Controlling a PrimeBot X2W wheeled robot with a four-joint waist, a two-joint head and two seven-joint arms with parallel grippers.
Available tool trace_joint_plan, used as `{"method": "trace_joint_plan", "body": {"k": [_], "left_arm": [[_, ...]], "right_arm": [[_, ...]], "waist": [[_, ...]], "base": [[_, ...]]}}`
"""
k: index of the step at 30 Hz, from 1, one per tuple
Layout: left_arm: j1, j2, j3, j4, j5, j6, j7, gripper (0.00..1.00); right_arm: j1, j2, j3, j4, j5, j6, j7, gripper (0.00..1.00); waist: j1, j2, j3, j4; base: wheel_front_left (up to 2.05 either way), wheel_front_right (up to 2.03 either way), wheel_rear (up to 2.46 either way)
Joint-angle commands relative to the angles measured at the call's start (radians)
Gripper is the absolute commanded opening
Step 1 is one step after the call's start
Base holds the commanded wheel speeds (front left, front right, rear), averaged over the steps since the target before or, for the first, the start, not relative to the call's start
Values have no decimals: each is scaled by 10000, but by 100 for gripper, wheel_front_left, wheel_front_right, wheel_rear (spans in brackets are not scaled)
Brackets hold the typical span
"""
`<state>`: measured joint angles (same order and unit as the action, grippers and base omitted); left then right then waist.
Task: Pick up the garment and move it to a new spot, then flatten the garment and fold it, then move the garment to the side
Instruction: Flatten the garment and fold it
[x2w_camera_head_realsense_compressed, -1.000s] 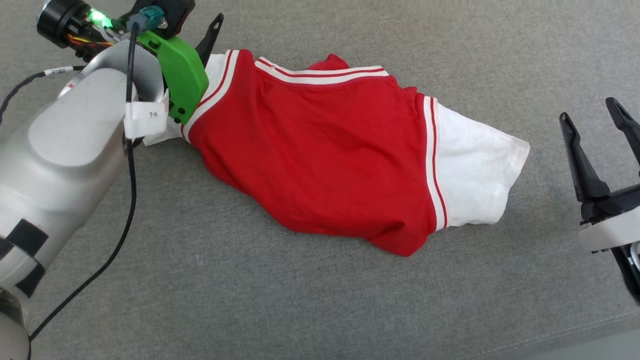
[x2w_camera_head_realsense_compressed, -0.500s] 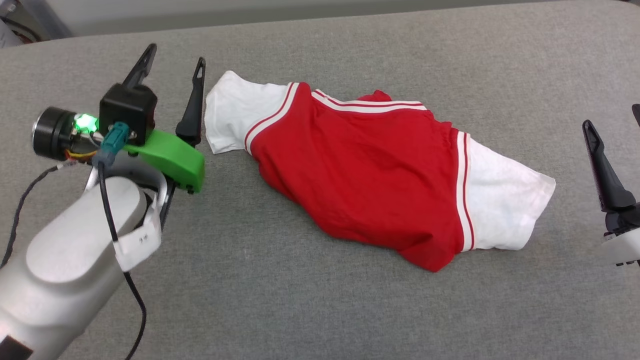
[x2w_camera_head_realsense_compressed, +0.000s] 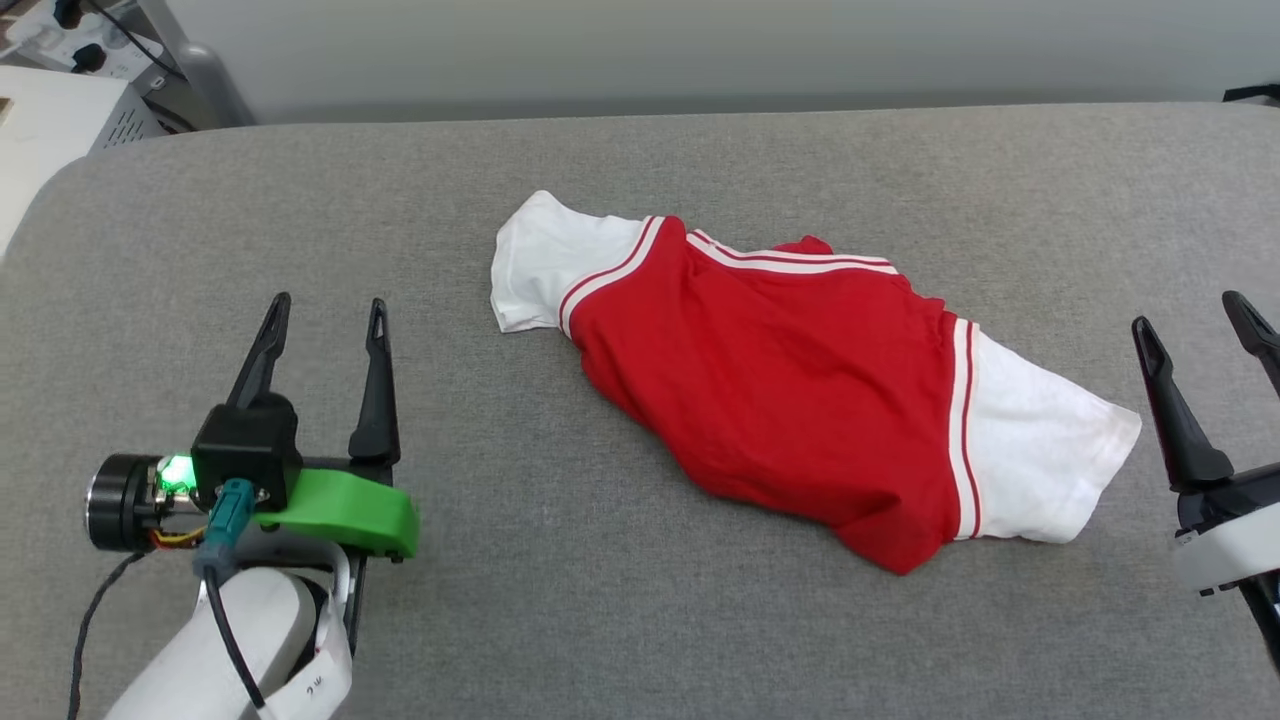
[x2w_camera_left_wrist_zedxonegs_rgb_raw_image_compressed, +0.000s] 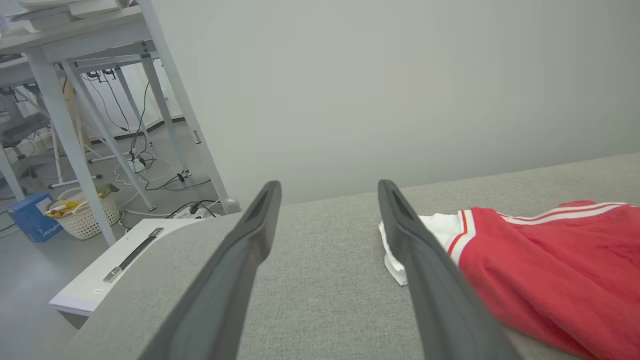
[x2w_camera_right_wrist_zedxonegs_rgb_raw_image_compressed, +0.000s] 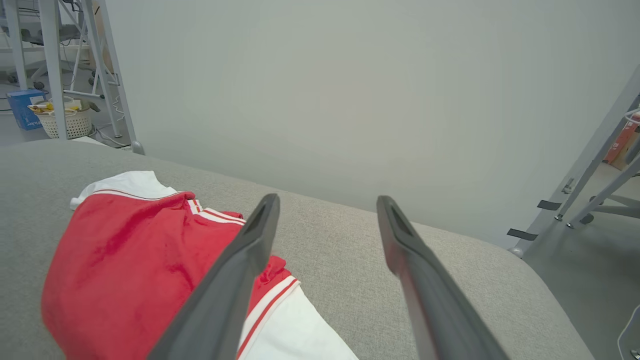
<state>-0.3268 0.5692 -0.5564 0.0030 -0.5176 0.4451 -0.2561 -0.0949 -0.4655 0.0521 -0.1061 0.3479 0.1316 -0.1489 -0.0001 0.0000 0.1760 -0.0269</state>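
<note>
The garment (x2w_camera_head_realsense_compressed: 790, 370), a red jersey with white sleeves and striped trim, lies folded in a slanted bundle on the grey padded table (x2w_camera_head_realsense_compressed: 600, 620). No lettering shows. My left gripper (x2w_camera_head_realsense_compressed: 325, 310) stands open at the lower left, well apart from the garment's white left sleeve, with nothing between its fingers. My right gripper (x2w_camera_head_realsense_compressed: 1195, 320) is open at the right edge, just beyond the white right sleeve. The left wrist view has the garment (x2w_camera_left_wrist_zedxonegs_rgb_raw_image_compressed: 545, 265) to the right of its open gripper (x2w_camera_left_wrist_zedxonegs_rgb_raw_image_compressed: 327, 187). In the right wrist view the garment (x2w_camera_right_wrist_zedxonegs_rgb_raw_image_compressed: 125, 255) lies left of the open gripper (x2w_camera_right_wrist_zedxonegs_rgb_raw_image_compressed: 325, 200).
A pale wall (x2w_camera_head_realsense_compressed: 700, 50) runs behind the table's far edge. Off the table's left end are a white cabinet (x2w_camera_left_wrist_zedxonegs_rgb_raw_image_compressed: 105, 270), desk legs (x2w_camera_left_wrist_zedxonegs_rgb_raw_image_compressed: 75, 125), cables, and a basket (x2w_camera_left_wrist_zedxonegs_rgb_raw_image_compressed: 85, 220). Metal frame legs (x2w_camera_right_wrist_zedxonegs_rgb_raw_image_compressed: 590, 165) stand beyond the right end.
The head view has tilted up, showing the wall. My left gripper has let go of the left sleeve and drawn back toward me and leftward. The garment lies as it was.
</note>
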Motion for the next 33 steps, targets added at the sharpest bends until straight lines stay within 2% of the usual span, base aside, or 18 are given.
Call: {"method": "trace_joint_plan", "body": {"k": [1,4,7,12,17,20,23,33], "left_arm": [[381,-205,261,-102,221,65,-56,100],[1002,-642,842,-245,632,-38,-56,100],[1540,-1064,1291,-256,1019,-308,-56,100],[1956,-1671,1978,-257,1594,-760,-56,100],[1988,-2166,2511,-191,2115,-1236,-56,100],[1952,-2450,2760,-163,2375,-1469,-56,100],[1915,-2736,2961,-135,2620,-1680,-56,100],[1774,-3477,3645,45,3330,-2306,-57,100]], "right_arm": [[-46,-190,101,-88,67,-9,87,100],[-291,-727,593,-255,222,-9,467,100],[-653,-1499,1522,-511,685,-9,1153,100],[-1504,-2815,3368,-946,1763,-9,2620,100],[-2605,-3676,5505,-963,2826,-9,4326,100],[-3237,-3819,6593,-721,3151,-9,4975,100],[-3814,-3761,7544,-240,3322,-9,5148,100],[-4760,-3252,10441,2426,4043,-9,4622,100]], "waist": [[1,0,-72,141],[1,0,-95,270],[1,0,-92,392],[1,0,41,589],[1,0,286,801],[1,0,455,920],[1,0,682,1045],[1,0,1265,1316]], "base": [[0,0,0],[0,0,0],[0,0,0],[0,0,0],[0,0,0],[0,0,0],[0,0,0],[0,0,0]]}}
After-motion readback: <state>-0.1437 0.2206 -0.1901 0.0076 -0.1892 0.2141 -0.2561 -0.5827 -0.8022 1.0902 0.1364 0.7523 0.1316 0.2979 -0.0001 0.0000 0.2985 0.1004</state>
